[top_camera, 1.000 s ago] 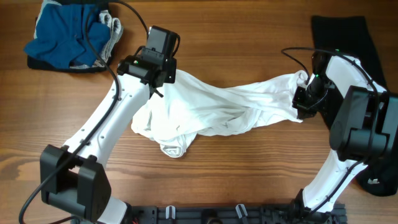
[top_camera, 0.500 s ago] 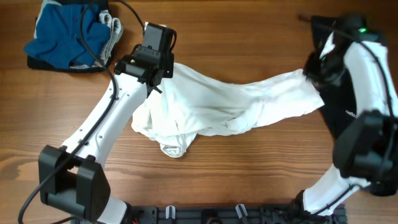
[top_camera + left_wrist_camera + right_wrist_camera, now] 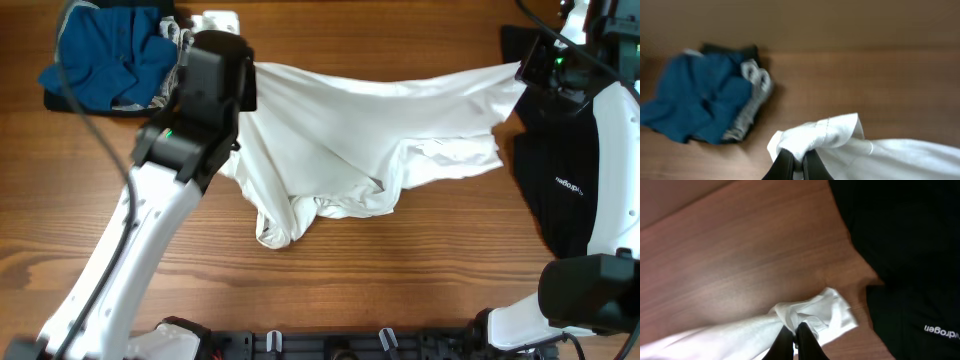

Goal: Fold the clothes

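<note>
- Overhead view: white T-shirt [image 3: 350, 140] hangs across the middle of the table [image 3: 400, 280]. Its top edge is pulled almost straight between the two arms; the lower part sags and bunches on the wood at front-left.
- Change: a second ago the shirt was a crumpled, rope-like bundle low on the table. Now both arms are higher and farther apart, so the cloth is opened out.
- Meaning, as a judgement: this is still the spread-out step and no fold is made. The shirt needs laying flat next, and the bunched lower part may stay wrinkled.
- Left wrist view: left gripper [image 3: 799, 162] is pinched tight on one white shirt corner, hem stitching visible.
- Right wrist view: right gripper [image 3: 795, 337] is clamped on the opposite corner, fabric wadded at the tips.
- Black garment [image 3: 565, 170] with a small white logo lies flat at right, just beside the shirt's right end; cannot tell if they touch.
- Blue garment [image 3: 105, 60] and grey garment [image 3: 180, 40] are heaped at far-left, untouched.
</note>
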You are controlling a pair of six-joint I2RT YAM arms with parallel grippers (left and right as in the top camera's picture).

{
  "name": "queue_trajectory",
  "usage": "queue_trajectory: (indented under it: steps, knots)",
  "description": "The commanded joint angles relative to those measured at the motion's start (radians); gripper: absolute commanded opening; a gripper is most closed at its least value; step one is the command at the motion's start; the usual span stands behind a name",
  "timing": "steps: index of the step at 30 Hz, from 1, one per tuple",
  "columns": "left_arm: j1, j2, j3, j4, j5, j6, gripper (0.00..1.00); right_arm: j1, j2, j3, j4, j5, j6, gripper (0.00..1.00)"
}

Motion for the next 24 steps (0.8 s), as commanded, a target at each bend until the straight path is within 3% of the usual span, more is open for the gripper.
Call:
queue_trajectory:
  steps: [1, 8, 15, 24]
  knots:
    - [0.009, -0.163, 0.014, 0.048, -0.083, 0.011, 0.04, -0.058, -0.066, 0.09, 0.005, -0.068, -0.027, 0.04]
    - [0.006, -0.362, 0.017, 0.101, -0.078, 0.017, 0.04, -0.156, -0.171, 0.261, -0.07, -0.129, -0.086, 0.04]
    - [0.006, -0.505, 0.091, 0.076, 0.026, 0.063, 0.04, -0.195, -0.315, 0.358, -0.146, -0.129, -0.115, 0.04]
    - [0.006, -0.472, 0.097, 0.033, 0.2, 0.048, 0.04, -0.195, -0.301, 0.353, -0.241, -0.164, -0.115, 0.04]
